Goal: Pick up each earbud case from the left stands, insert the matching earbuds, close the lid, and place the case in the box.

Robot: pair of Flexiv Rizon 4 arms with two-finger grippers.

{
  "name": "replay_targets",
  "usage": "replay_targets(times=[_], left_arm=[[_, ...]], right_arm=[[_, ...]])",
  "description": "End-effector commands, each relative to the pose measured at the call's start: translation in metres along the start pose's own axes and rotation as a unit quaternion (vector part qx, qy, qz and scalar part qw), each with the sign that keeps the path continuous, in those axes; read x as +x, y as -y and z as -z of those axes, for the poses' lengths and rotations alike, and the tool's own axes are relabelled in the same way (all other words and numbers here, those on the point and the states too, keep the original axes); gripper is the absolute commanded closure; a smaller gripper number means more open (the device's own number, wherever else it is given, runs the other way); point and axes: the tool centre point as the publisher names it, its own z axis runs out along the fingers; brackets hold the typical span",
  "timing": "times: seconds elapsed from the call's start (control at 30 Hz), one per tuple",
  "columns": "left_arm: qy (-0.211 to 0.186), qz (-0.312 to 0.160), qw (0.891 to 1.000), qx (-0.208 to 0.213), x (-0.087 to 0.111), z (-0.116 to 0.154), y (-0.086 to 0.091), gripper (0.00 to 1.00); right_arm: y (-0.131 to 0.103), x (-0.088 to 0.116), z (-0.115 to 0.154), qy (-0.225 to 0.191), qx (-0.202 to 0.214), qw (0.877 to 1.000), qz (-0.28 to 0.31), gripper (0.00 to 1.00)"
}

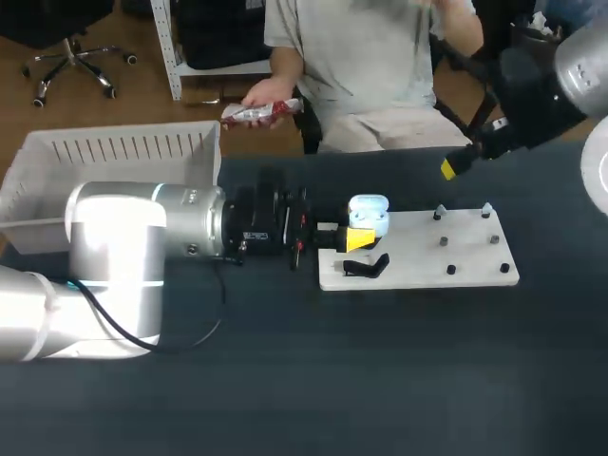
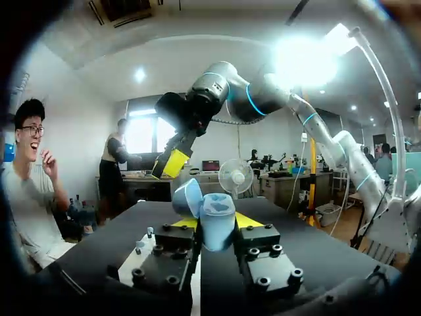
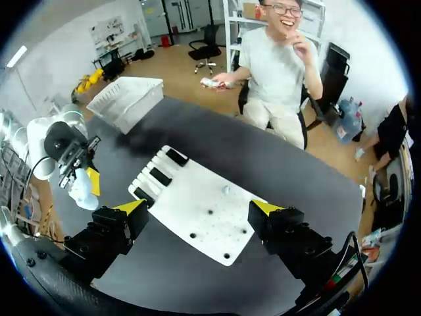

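Pale blue case (image 1: pixel 369 213), lid flipped open, is clamped between the left gripper's (image 2: pixel 214 222) two fingers, one yellow tip on each side of it. Head view puts it over the left far end of the white board (image 1: pixel 418 255). The right wrist view shows it held up in the air, just off the board's left edge and not touching it. Left arm comes in low and level from the left across the dark table (image 1: pixel 380 380). Black stands (image 3: pixel 164 175) sit in a row along the board's left end, with one of them at the near left corner. The board's right half carries small dark pegs (image 1: pixel 444 242), and the two far ones have pale tops. Too small to tell what those are. Right gripper (image 3: pixel 197 207) hangs high over the board's far right side, fingers (image 3: pixel 129 207) wide apart with nothing between them, well clear of the case. White slatted box (image 1: pixel 114 157) sits at the table's far left, behind the left arm.
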Motion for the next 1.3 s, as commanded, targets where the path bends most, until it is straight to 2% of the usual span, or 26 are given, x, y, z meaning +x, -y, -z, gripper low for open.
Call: replay_targets(times=[0.03, 0.17, 0.37, 0.4, 0.43, 0.47, 0.5, 0.6, 0.77, 0.8, 0.83, 0.87, 0.9, 1.3], left_arm=[[0.000, -0.001, 1.000, -0.003, 0.000, -0.001, 0.001, 1.00], [0.000, -0.001, 1.000, -0.003, 0.000, -0.001, 0.001, 1.00], [0.000, -0.001, 1.000, -0.003, 0.000, -0.001, 0.001, 1.00], [0.000, -0.001, 1.000, -0.003, 0.000, -0.001, 0.001, 1.00], [0.000, -0.001, 1.000, -0.003, 0.000, -0.001, 0.001, 1.00], [0.000, -0.001, 1.000, -0.003, 0.000, -0.001, 0.001, 1.00], [0.000, -0.001, 1.000, -0.003, 0.000, -0.001, 0.001, 1.00], [0.000, -0.001, 1.000, -0.003, 0.000, -0.001, 0.001, 1.00], [0.000, -0.001, 1.000, -0.003, 0.000, -0.001, 0.001, 1.00], [0.000, -0.001, 1.000, -0.003, 0.000, -0.001, 0.001, 1.00], [0.000, -0.001, 1.000, -0.003, 0.000, -0.001, 0.001, 1.00], [0.000, -0.001, 1.000, -0.003, 0.000, -0.001, 0.001, 1.00], [0.000, -0.001, 1.000, -0.003, 0.000, -0.001, 0.001, 1.00], [0.000, -0.001, 1.000, -0.003, 0.000, -0.001, 0.001, 1.00]], right_arm=[[0.016, 0.001, -0.014, -0.122, 0.111, 0.986, -0.019, 0.00], [0.034, 0.017, -0.036, -0.183, 0.129, 0.974, -0.021, 0.00], [0.050, 0.029, -0.056, -0.221, 0.137, 0.965, -0.028, 0.00], [0.052, 0.031, -0.058, -0.230, 0.140, 0.963, -0.031, 0.05], [0.054, 0.033, -0.060, -0.233, 0.140, 0.962, -0.032, 0.15], [0.056, 0.034, -0.062, -0.235, 0.140, 0.961, -0.035, 0.15], [0.060, 0.036, -0.064, -0.239, 0.141, 0.960, -0.041, 0.02], [0.065, 0.042, -0.070, -0.248, 0.141, 0.957, -0.050, 0.00], [0.076, 0.051, -0.078, -0.256, 0.149, 0.953, -0.070, 0.24], [0.078, 0.053, -0.080, -0.257, 0.148, 0.952, -0.075, 0.27], [0.079, 0.054, -0.082, -0.258, 0.148, 0.952, -0.076, 0.34], [0.080, 0.055, -0.083, -0.259, 0.149, 0.951, -0.077, 0.48], [0.081, 0.056, -0.085, -0.259, 0.151, 0.951, -0.078, 0.52], [0.089, 0.060, -0.100, -0.253, 0.158, 0.951, -0.084, 0.53]])
